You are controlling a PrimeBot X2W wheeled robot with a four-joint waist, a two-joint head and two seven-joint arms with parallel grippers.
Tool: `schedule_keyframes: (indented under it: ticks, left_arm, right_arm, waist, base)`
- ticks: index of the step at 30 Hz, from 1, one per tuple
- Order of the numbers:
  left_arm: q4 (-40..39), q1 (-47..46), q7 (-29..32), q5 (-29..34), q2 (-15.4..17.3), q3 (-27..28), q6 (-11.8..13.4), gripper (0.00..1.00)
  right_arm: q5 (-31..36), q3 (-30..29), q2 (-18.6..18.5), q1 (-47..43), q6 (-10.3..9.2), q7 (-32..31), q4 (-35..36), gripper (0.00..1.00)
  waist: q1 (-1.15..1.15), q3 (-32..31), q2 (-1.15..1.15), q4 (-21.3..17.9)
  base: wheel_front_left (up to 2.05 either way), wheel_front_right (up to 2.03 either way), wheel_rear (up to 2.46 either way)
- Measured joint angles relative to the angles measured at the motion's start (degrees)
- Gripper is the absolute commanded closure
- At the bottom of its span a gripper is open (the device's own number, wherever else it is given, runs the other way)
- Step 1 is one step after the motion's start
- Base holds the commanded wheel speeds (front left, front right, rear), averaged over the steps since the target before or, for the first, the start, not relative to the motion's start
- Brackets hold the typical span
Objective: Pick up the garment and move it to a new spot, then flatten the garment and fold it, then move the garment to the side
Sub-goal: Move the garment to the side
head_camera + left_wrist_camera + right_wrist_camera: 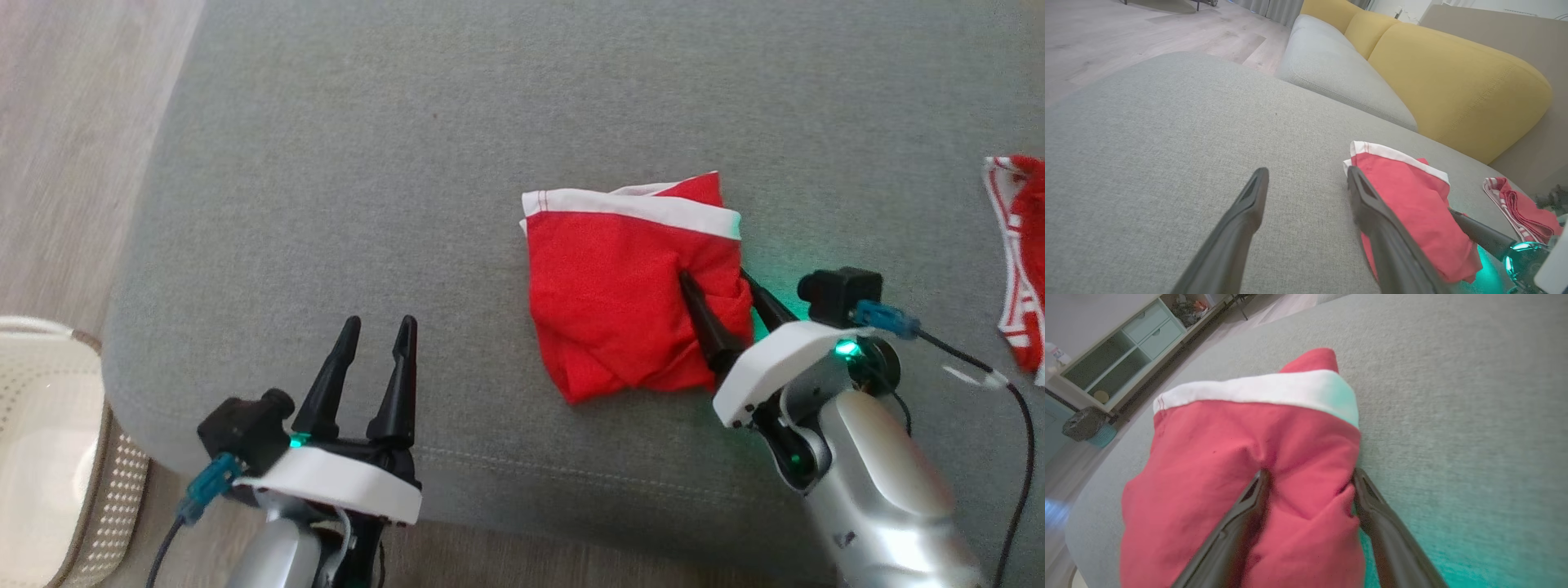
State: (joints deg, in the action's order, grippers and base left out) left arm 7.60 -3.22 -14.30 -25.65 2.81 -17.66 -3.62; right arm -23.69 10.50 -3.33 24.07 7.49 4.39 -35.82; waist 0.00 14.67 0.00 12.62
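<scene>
Red cloth garment with white waistband [620,286]: looks soft, limp, light. My right fingers [704,322], spread, straddle bunched ridge; left fingers [400,376] spread, empty.

Head view down from above, left wrist view low along left hand [1307,171], right wrist view close along right hand [1310,473] onto garment [1229,449], shared by all.

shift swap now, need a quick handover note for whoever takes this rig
Left pincer: open, empty, above the grey cushion, left of the red garment.
Right pincer: open, fingers astride a ridge of cloth at the garment's right edge.
Garment: folded mid-cushion, white waistband away from the robot.
Done: folding, it seems. Left: grip it, move it aside; a striped cloth lies far right.
</scene>
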Motion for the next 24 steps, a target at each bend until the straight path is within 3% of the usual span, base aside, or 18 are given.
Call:
schedule_keyframes:
  ticks: [6,7,8,9,14,24]
  left_arm:
    - [0.25,-0.69,0.00,-0.23,-0.01,-0.15,0.00,0.00]
    - [0.36,-0.69,0.00,-0.23,-0.01,-0.15,0.01,0.00]
    - [0.45,-0.69,0.00,-0.23,-0.01,-0.15,0.01,0.00]
    - [0.51,-0.69,0.00,-0.23,-0.01,-0.16,0.01,0.00]
    - [0.57,-0.66,0.00,0.13,-0.01,-0.13,0.02,0.00]
    - [-0.02,-0.43,0.00,1.52,0.00,-0.07,-0.18,0.00]
  right_arm:
    - [0.96,1.19,-0.08,3.46,0.00,1.04,-4.67,0.00]
    - [0.96,1.47,-0.12,3.96,0.00,1.19,-5.43,0.26]
    - [0.96,1.82,-0.16,4.36,0.00,1.25,-6.12,0.93]
    - [0.97,2.27,-0.24,4.80,0.00,1.27,-6.82,1.00]
    - [5.04,4.81,-0.32,6.21,0.00,3.05,-9.75,1.00]
    - [21.95,6.47,-0.87,9.55,0.01,4.08,-10.22,1.00]
  waist:
    - [0.00,0.54,0.00,1.19]
    - [0.00,0.49,0.00,1.22]
    - [0.00,0.41,0.00,1.20]
    - [0.00,0.31,0.00,1.14]
    - [0.00,-0.39,0.00,-0.05]
    - [0.00,-1.96,0.00,-5.81]
  base:
    - [0.00,0.00,0.00]
    - [0.00,0.00,0.00]
    - [0.00,0.00,0.00]
    - [0.00,0.00,0.00]
    - [0.00,0.00,0.00]
    - [0.00,0.00,0.00]
